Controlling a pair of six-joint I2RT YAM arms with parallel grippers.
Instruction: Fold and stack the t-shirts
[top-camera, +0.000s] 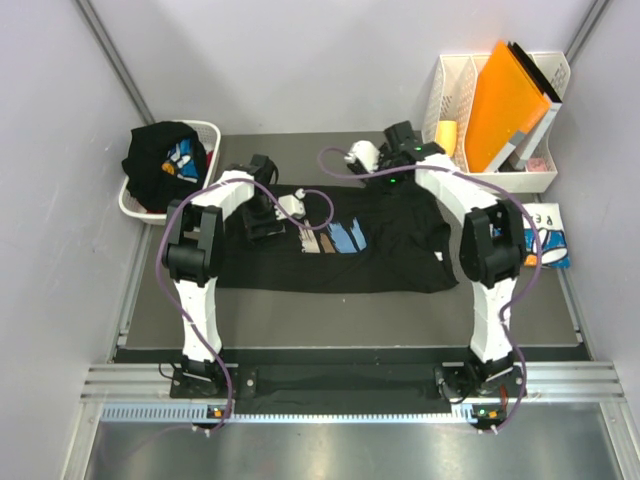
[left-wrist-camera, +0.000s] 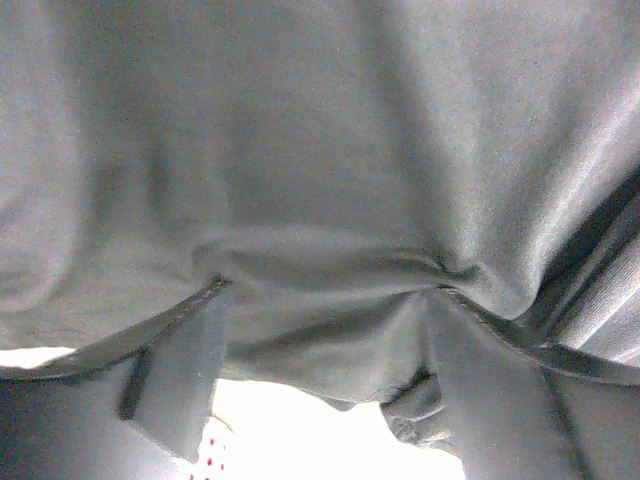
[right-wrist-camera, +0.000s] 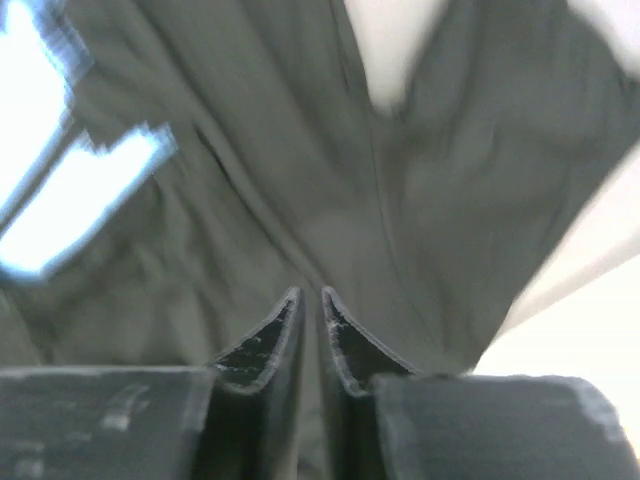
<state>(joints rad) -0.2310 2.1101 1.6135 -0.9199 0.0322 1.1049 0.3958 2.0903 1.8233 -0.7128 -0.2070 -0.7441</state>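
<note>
Top external: white tee (top-camera: 548, 240) reads "PE", rest hidden | left gripper (left-wrist-camera: 325, 300) jaws spread around bunched black shirt (top-camera: 390, 250) | right gripper (right-wrist-camera: 310, 292) pinching it

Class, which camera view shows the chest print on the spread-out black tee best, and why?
The top external view: the print lies in plain sight, sharp, on the black tee. The right wrist view catches only blurred light-blue patches, seemingly the print. The left wrist view shows plain fabric and no print.
</note>
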